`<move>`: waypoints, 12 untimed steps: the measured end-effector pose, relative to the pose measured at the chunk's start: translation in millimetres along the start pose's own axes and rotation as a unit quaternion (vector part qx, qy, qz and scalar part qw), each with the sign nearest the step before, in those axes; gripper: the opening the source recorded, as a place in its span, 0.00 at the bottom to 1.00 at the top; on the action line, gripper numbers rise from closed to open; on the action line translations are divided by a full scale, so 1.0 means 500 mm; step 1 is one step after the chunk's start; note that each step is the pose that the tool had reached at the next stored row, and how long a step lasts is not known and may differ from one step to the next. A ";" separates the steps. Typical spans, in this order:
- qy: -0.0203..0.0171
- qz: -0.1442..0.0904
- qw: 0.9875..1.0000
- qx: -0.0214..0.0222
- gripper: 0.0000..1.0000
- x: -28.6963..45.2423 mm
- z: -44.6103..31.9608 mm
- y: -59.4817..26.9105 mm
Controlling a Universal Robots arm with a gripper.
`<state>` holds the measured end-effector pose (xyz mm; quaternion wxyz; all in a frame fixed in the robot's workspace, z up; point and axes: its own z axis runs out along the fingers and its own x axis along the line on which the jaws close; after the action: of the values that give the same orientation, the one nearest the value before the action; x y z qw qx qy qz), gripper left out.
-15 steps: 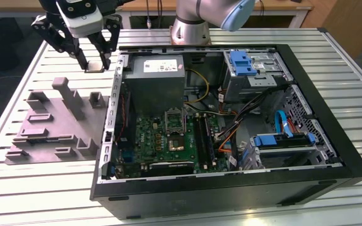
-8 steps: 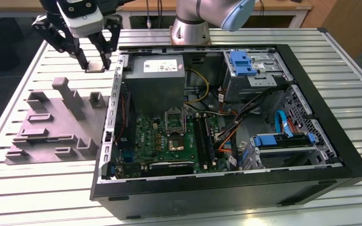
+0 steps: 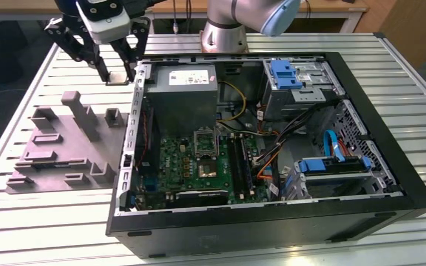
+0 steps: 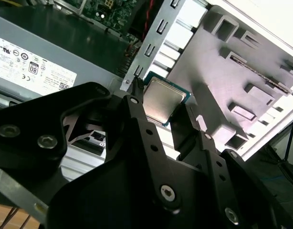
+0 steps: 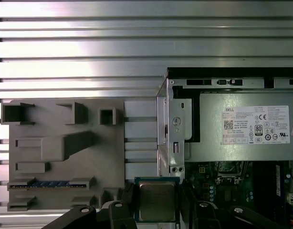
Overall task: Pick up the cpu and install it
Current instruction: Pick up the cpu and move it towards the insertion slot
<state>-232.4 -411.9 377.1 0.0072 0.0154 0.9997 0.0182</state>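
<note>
Jaws clamped on cpu (image 4: 162,99), held aloft beside open computer case (image 3: 404,166), power supply (image 3: 187,93) inside

Cpu (image 4: 163,100) lower corner hidden behind claw fingers (image 4: 141,125).

tray (image 3: 61,152) lies at the exterior view's left of computer case (image 3: 272,224); cpu (image 4: 163,102) in claw (image 3: 117,76).

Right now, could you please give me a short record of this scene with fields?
pincer: shut on the cpu
grip: by two opposite edges, metal top facing the cameras in both wrist views
location: raised over the slatted table, between the grey fixture and the open computer case
install: not yet done; cpu is outside the case
</note>
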 end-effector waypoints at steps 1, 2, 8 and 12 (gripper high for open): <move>0.000 0.000 1.000 0.000 0.47 -0.005 0.000 0.000; 0.000 0.000 1.000 0.000 0.47 -0.011 0.000 0.000; 0.000 0.000 1.000 0.000 0.47 -0.019 0.000 0.001; 0.000 0.000 1.000 0.000 0.47 -0.020 0.000 -0.004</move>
<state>-222.5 -414.3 377.0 0.0072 0.0154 0.9997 0.0182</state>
